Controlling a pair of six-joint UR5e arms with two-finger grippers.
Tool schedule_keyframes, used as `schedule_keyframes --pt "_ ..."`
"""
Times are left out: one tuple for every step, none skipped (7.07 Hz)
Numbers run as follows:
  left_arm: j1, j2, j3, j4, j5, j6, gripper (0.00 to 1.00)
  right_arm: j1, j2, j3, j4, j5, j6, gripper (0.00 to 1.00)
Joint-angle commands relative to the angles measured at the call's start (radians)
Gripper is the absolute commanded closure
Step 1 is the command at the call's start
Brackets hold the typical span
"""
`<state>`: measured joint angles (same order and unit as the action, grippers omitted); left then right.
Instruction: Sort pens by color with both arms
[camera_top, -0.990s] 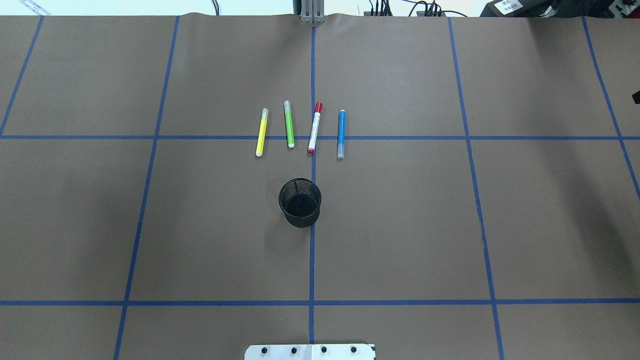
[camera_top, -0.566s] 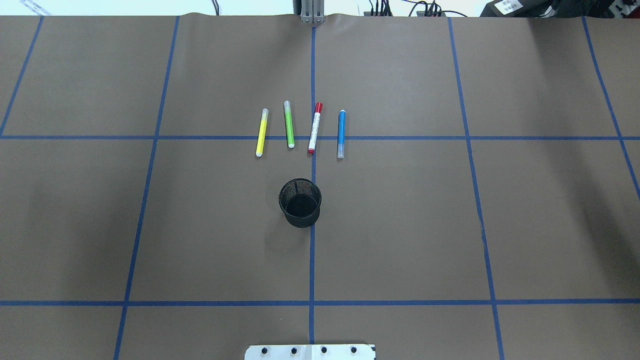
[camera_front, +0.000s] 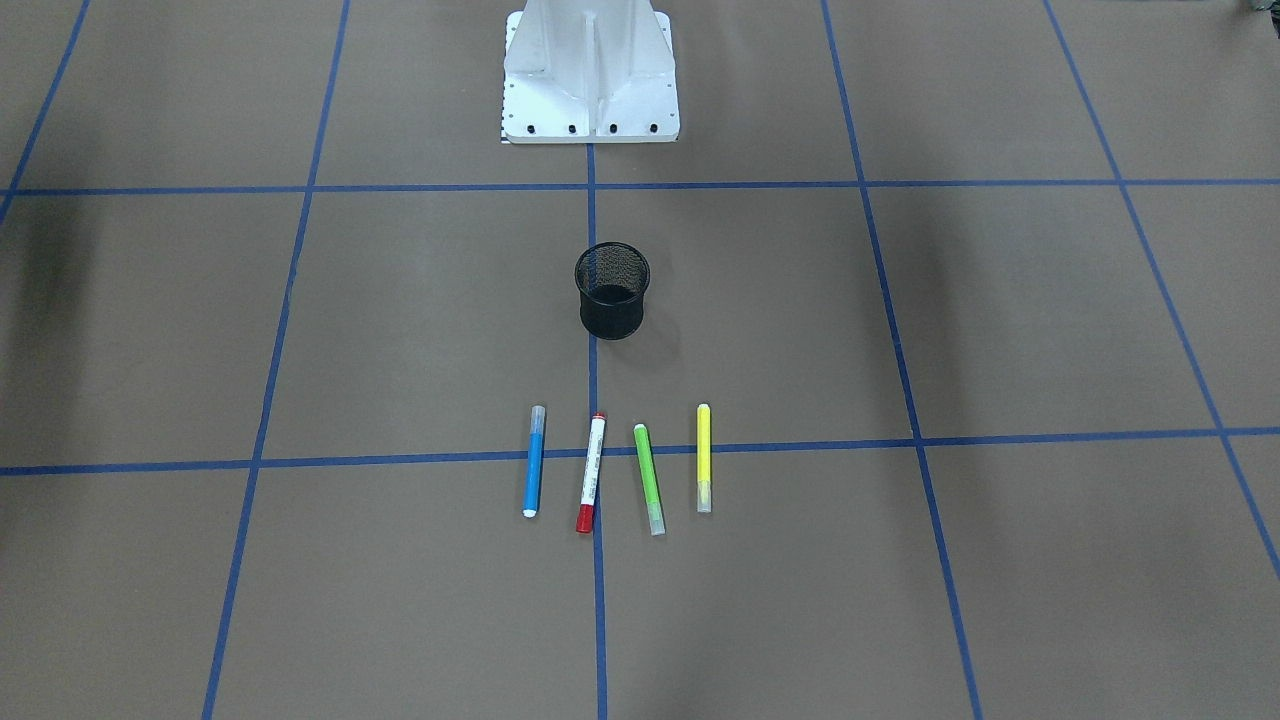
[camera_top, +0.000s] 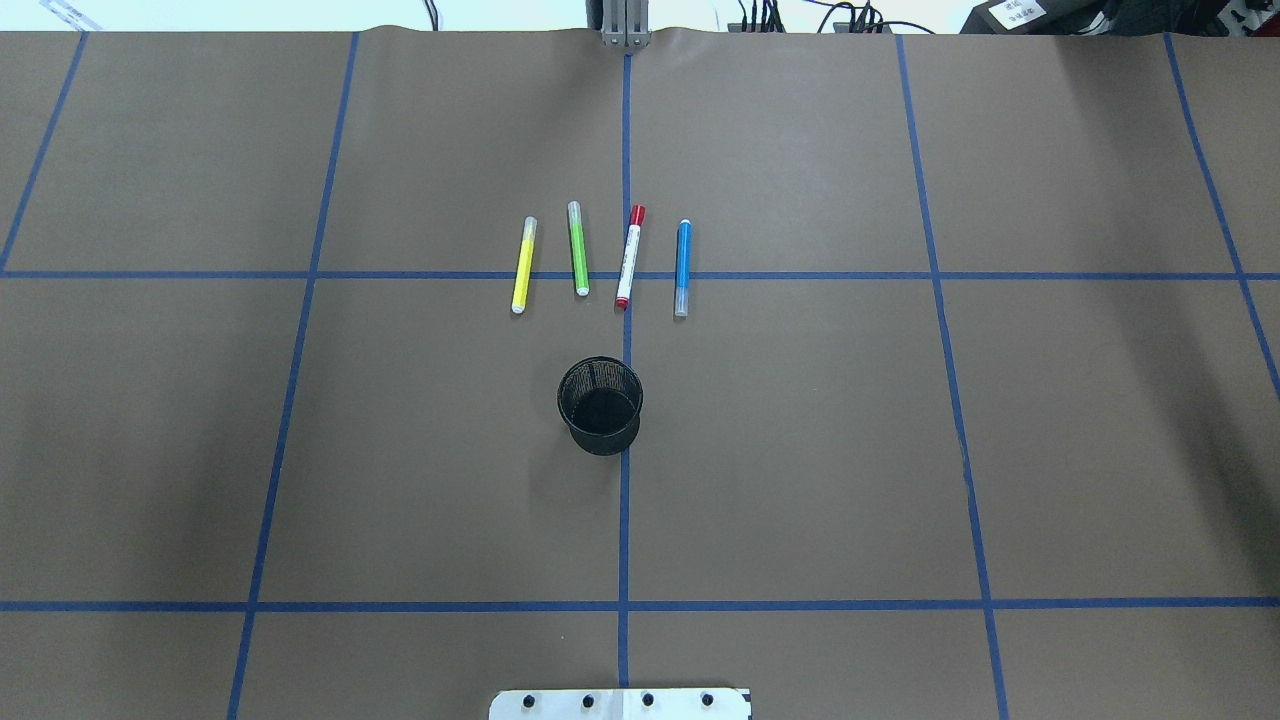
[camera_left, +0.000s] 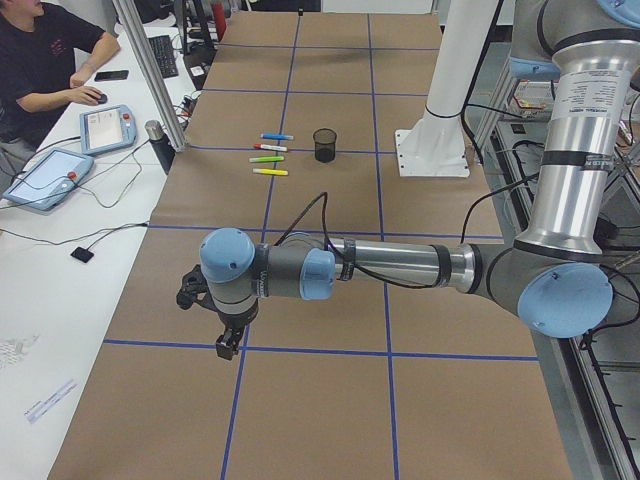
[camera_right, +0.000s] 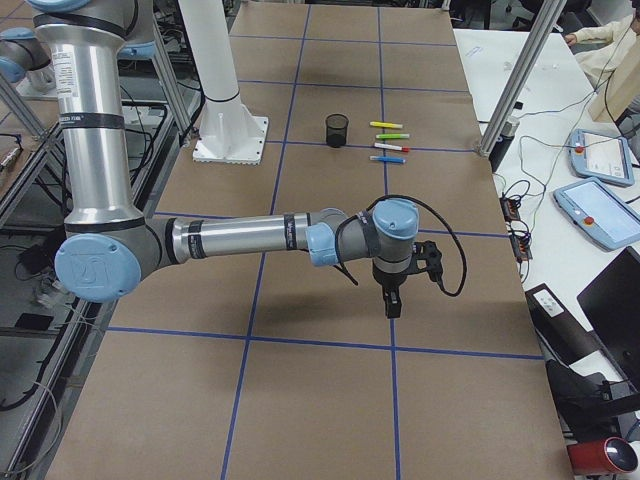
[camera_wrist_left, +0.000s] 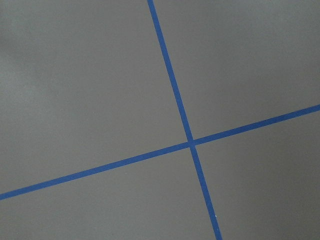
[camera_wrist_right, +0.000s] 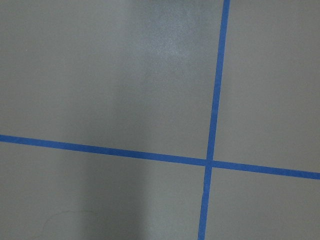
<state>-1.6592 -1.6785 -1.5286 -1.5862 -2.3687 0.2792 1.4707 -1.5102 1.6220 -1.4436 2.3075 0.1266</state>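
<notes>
A small black part that stood at the overhead view's right edge a second ago has slipped out of that view; it was already out 0.6 s ago. The soft shadow (camera_top: 1235, 470) on the right half of the table (camera_top: 1100, 420) has drifted outward toward that same edge. The right end effector (camera_right: 391, 306) shows only from the side, hanging above the table near its right end; its finger spacing cannot be told.

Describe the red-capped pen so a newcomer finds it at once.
Find the black mesh cup mid-table; four pens lie in a row beyond it. The red-capped pen lies across the centre tape line, the only white barrel beside the yellow pen, green pen and blue pen.
</notes>
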Motion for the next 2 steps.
schedule_keyframes --pt "-0.001 0.002 -0.002 0.000 0.002 0.000 0.01 0.000 -0.001 0.001 0.000 0.000 0.001 0.01" --pt "-0.001 0.003 -0.002 0.000 0.002 0.000 0.01 0.000 -0.001 0.001 0.000 0.000 0.001 0.01"
